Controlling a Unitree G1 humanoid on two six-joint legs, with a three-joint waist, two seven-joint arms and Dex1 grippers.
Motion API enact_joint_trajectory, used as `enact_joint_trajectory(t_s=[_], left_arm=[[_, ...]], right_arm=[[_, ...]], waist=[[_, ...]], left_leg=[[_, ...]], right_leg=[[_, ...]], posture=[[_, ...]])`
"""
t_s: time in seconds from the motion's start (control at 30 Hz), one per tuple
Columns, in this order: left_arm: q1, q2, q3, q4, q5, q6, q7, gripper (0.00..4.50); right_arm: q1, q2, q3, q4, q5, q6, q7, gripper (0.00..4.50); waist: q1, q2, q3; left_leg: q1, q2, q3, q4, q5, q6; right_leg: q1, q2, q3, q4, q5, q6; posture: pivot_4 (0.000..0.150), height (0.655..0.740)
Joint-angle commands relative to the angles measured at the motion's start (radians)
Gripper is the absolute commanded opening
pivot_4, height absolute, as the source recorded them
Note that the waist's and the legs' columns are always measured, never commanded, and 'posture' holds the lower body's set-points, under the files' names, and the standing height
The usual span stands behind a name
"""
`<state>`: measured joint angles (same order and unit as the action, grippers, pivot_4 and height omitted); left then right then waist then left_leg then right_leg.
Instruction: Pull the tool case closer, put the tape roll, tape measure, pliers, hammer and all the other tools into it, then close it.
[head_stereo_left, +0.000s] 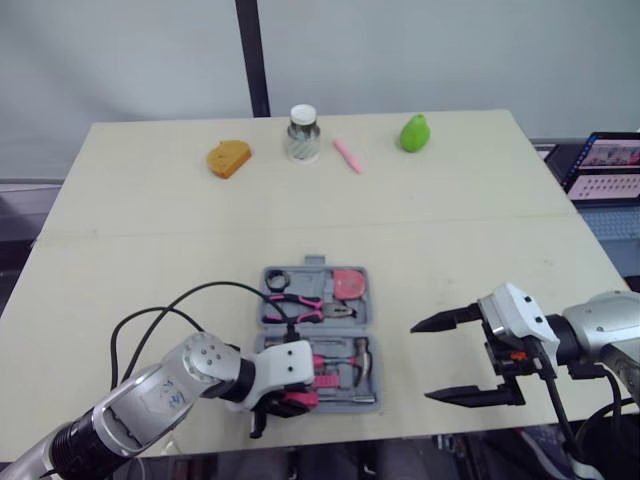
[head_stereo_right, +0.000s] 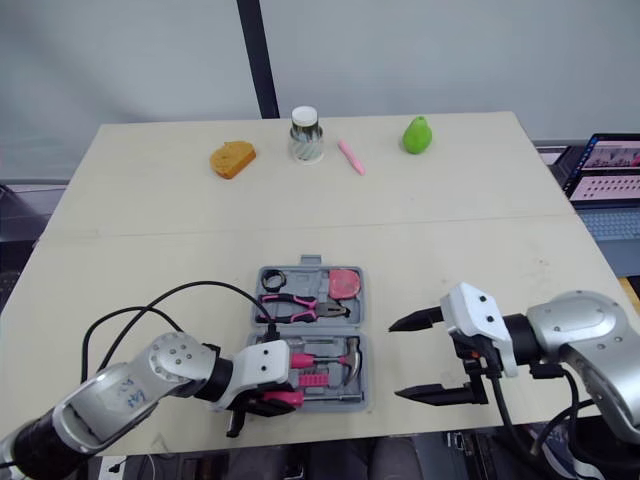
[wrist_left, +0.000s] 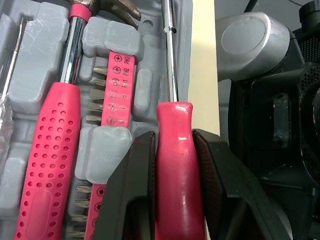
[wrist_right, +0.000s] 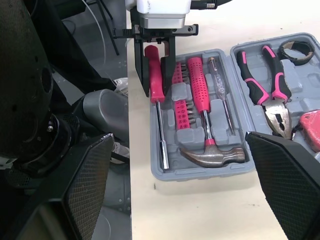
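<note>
Left wrist view: a pink-handled screwdriver is seen pinched by its handle in the left gripper, laid along the near edge of the open tool case. The right gripper is held level over the tabletop just right of the case, fingers spread wide.

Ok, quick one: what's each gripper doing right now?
Left gripper: shut on the pink screwdriver.
Right gripper: open, holding nothing.
</note>
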<state>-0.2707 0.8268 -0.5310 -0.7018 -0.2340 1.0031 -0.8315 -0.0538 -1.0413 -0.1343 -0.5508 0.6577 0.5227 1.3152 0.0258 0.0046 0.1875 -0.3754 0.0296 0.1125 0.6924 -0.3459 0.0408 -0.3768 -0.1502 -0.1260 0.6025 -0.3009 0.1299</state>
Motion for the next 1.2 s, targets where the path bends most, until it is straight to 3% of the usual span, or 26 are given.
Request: enact_joint_trajectory(t_s=[0.03, 1.03, 1.2], left_arm=[[-0.010, -0.005, -0.011, -0.028, -0.003, -0.009, 0.000, 0.65], [-0.023, -0.019, -0.028, 0.021, 0.028, -0.055, 0.017, 0.65], [-0.028, -0.021, -0.020, 0.022, 0.024, -0.059, 0.015, 3.04]], right_arm=[[0.000, -0.011, -0.040, -0.034, 0.020, -0.004, -0.010, 4.50], [0.002, -0.009, -0.042, -0.026, 0.017, -0.008, -0.009, 4.50], [0.009, -0.008, -0.044, -0.022, 0.015, -0.014, -0.005, 4.50]], waist=[[0.000, 0.000, 0.000], [0.000, 0.000, 0.000], [0.000, 0.000, 0.000]], left_leg=[[0.000, 0.000, 0.000, 0.000, 0.000, 0.000], [0.000, 0.000, 0.000, 0.001, 0.000, 0.000], [0.000, 0.000, 0.000, 0.001, 0.000, 0.000]], right_leg=[[0.000, 0.000, 0.000, 0.000, 0.000, 0.000], [0.000, 0.000, 0.001, 0.000, 0.000, 0.000], [0.000, 0.000, 0.001, 0.000, 0.000, 0.000]], posture=[[0.150, 0.7400], [0.150, 0.7400], [0.150, 0.7400]])
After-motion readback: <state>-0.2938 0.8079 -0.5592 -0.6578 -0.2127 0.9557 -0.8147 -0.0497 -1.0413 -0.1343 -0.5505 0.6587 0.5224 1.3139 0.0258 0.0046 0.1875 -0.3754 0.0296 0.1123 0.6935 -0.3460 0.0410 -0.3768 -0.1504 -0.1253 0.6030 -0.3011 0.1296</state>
